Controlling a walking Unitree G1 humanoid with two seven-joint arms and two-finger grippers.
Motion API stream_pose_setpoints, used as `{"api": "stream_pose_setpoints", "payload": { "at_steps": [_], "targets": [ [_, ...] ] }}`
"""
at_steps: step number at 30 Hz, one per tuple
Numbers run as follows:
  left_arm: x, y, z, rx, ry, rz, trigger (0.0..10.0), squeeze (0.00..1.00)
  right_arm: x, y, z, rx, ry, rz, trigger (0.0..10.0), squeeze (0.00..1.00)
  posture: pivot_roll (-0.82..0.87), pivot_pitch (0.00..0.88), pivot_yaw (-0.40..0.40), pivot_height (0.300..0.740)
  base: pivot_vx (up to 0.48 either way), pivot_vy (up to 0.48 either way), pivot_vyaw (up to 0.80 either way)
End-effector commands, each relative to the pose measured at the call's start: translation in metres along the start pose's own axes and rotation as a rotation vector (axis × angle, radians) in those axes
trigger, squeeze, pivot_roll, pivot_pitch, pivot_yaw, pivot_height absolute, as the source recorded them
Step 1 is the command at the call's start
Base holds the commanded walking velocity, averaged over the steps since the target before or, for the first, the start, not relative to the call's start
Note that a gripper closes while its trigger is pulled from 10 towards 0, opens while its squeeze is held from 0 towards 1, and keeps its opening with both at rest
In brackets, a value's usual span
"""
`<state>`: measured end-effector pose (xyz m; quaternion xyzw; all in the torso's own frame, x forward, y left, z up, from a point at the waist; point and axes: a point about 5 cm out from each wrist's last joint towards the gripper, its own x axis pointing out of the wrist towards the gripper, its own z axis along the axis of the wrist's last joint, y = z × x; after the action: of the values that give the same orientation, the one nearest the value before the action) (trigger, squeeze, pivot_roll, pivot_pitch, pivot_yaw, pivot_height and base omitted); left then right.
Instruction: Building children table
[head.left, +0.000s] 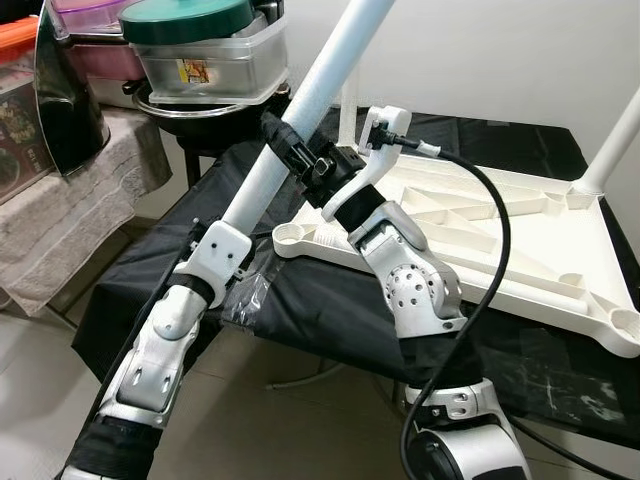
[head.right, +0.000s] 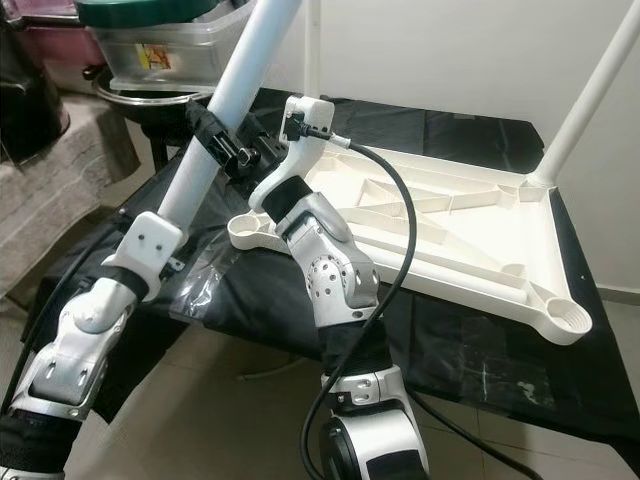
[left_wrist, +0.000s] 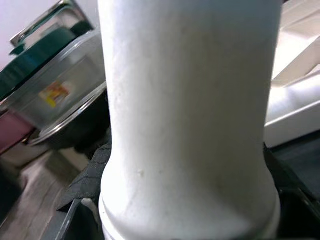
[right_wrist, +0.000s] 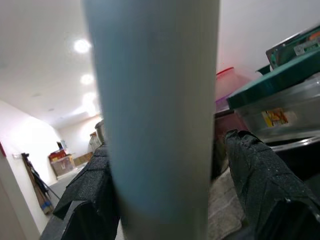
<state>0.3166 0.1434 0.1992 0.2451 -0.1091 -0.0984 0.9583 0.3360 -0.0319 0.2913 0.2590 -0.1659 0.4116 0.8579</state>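
Both hands are closed on one loose white table leg (head.left: 300, 110), which slants up from about 7 o'clock toward 1 o'clock across the head views. The left hand (head.left: 283, 146) clamps it low on the shaft, and the right hand (head.left: 335, 165) grips it farther up, toward 1 o'clock; in the right wrist view a black finger (right_wrist: 260, 175) shows on either side of the pale tube. The white tabletop (head.left: 520, 240) lies upside down, ribs upward, on the black-draped surface (head.left: 330, 300) at about 3 o'clock from the hands. Two legs (head.left: 615, 140) already stand upright in the far corner sockets. The near corner socket (head.left: 290, 238) at about 6 o'clock from the hands is empty, as is the one (head.right: 567, 318) at 4 o'clock. By my reading the step in hand is carrying this leg to a socket, most likely the near one. The next move calls for swinging the leg upright, bringing its lower end over the socket's round mouth, and pressing it straight down. Stacked containers (head.left: 205, 55) stand close at 11 o'clock, so the raised end wants watching.
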Motion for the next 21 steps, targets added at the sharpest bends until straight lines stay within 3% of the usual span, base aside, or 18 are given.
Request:
{"api": "stream_pose_setpoints", "payload": {
  "at_steps": [1, 10, 21],
  "targets": [
    [0.002, -0.002, 0.008, 0.018, -0.028, -0.015, 10.0, 0.00, 0.001, 0.007, -0.019, 0.072, 0.019, -0.009, 10.0, 0.00, 0.03, 0.040, 0.017, 0.740, 0.000, 0.000, 0.00],
    [0.005, -0.015, 0.019, 0.025, -0.063, -0.064, 10.0, 0.00, 0.004, 0.011, -0.032, 0.069, 0.047, -0.013, 10.0, 0.00, 0.04, 0.043, 0.014, 0.740, 0.000, 0.000, 0.00],
    [0.006, -0.015, 0.023, 0.029, -0.074, -0.069, 10.0, 0.00, -0.001, 0.007, -0.042, 0.071, 0.079, -0.030, 10.0, 0.00, 0.03, 0.048, 0.010, 0.740, 0.000, 0.000, 0.00]
  ]
}}
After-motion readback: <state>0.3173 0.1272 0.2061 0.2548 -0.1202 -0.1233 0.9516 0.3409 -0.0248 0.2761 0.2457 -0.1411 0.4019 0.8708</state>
